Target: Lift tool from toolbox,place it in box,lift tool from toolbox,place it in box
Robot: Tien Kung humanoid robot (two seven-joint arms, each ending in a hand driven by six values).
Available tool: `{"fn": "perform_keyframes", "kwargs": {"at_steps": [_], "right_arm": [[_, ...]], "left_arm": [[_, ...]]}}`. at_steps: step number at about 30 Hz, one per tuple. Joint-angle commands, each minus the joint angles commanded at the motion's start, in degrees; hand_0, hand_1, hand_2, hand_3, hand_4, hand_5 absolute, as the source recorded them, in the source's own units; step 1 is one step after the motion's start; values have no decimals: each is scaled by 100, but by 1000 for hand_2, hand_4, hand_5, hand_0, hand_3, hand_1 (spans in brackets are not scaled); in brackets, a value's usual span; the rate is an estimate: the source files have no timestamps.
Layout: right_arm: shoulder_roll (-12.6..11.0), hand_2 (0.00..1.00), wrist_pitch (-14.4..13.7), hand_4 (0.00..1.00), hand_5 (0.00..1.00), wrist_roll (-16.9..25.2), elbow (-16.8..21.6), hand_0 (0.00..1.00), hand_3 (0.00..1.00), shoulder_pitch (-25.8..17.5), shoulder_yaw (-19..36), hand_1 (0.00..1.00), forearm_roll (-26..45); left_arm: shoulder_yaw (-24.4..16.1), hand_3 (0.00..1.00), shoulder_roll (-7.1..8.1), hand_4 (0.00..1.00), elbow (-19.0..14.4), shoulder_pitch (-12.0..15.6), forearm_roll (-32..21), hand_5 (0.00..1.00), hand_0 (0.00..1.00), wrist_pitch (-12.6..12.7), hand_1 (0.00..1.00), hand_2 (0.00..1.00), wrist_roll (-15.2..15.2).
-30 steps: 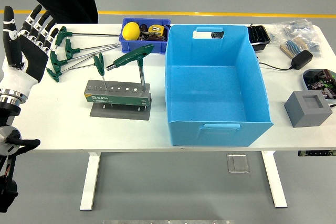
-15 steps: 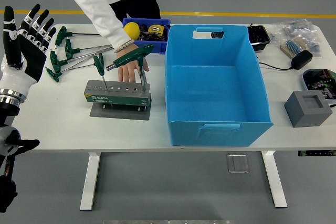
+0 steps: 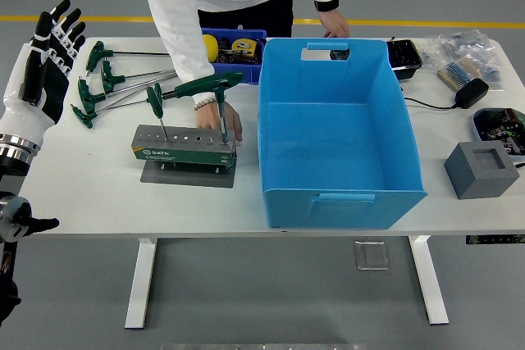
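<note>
The toolbox [image 3: 184, 153] is a grey metal block with a green label strip along its front and a row of round holes in its top, standing on a flat grey base plate on the white table [image 3: 98, 194], just left of the box [image 3: 332, 133]. 2 green T-handle tools stand upright in it: a small one [image 3: 156, 104] near its left end and a large one [image 3: 212, 92] near its right end, the large handle tilted up toward 2 o'clock. The box is a big, open, light-blue bin with cut-out grips in its near and far walls. At 10 o'clock from the toolbox, several more T-handle wrenches [image 3: 102, 84] lie flat on the table. The left hand [image 3: 45, 59] is raised at the table's left edge, at 9 o'clock from the toolbox, palm up with its fingers spread and nothing in it. A person in a white top leans in from the far side; 1 hand [image 3: 228, 120] rests at the toolbox's right end beside the large tool's shaft, the other [image 3: 335, 30] is at the box's far rim. A small blue bin [image 3: 234, 47] sits at 12 o'clock from the toolbox, and a grey block [image 3: 481, 168] lies right of the box.
</note>
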Motion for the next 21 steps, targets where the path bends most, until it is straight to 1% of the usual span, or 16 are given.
{"fn": "perform_keyframes", "kwargs": {"at_steps": [3, 5, 6, 9, 11, 12, 14, 15, 18, 20, 21], "right_arm": [[-4, 762, 0, 912, 998, 0, 0, 659, 786, 7, -14, 657, 2], [-3, 762, 0, 912, 998, -9, 0, 659, 786, 10, -4, 657, -22], [-1, 759, 1, 912, 998, -10, 0, 659, 783, 8, 1, 656, -26], [0, 759, 1, 912, 998, -9, 0, 659, 783, 5, 8, 656, -19], [-4, 759, 4, 912, 998, -11, 0, 659, 783, 10, 21, 656, -35], [-6, 757, 5, 911, 998, -12, 0, 659, 781, 13, 23, 653, -38], [-10, 757, 6, 911, 998, -13, 0, 659, 781, 18, 27, 653, -45], [-10, 757, 5, 911, 998, -14, 0, 659, 781, 19, 38, 653, -53], [-14, 757, 3, 911, 998, -12, 0, 658, 780, 24, 51, 652, -54], [-16, 757, 0, 911, 998, -11, 0, 658, 780, 28, 55, 652, -55], [-17, 757, -7, 911, 998, -9, 0, 658, 780, 32, 54, 652, -51]], "left_arm": [[247, 998, 90, 998, -100, -106, 745, 864, 998, -85, 998, 998, 107], [407, 998, 123, 998, -143, -189, 1229, 864, 998, -122, 998, 998, 91], [527, 998, 153, 998, -166, -269, 1490, 812, 998, -148, 998, 998, 61], [832, 998, 271, 998, -180, -465, 2197, 812, 998, -212, 998, 998, 22], [1160, 998, 436, 998, -136, -716, 2681, 812, 998, -337, 998, 998, 16], [1282, 998, 494, 998, -110, -813, 2926, 755, 998, -389, 998, 998, 21], [1544, 998, 606, 998, -34, -1043, 3373, 755, 998, -515, 998, 998, 34], [1722, 998, 677, 998, 37, -1211, 3633, 755, 998, -577, 998, 998, 41], [2107, 998, 794, 998, 208, -1573, 4378, 762, 998, -677, 998, 998, 106], [2304, 998, 824, 998, 306, -1753, 4825, 762, 998, -752, 998, 998, 174], [2447, 998, 823, 998, 419, -1890, 5048, 762, 998, -794, 998, 998, 246]]}}
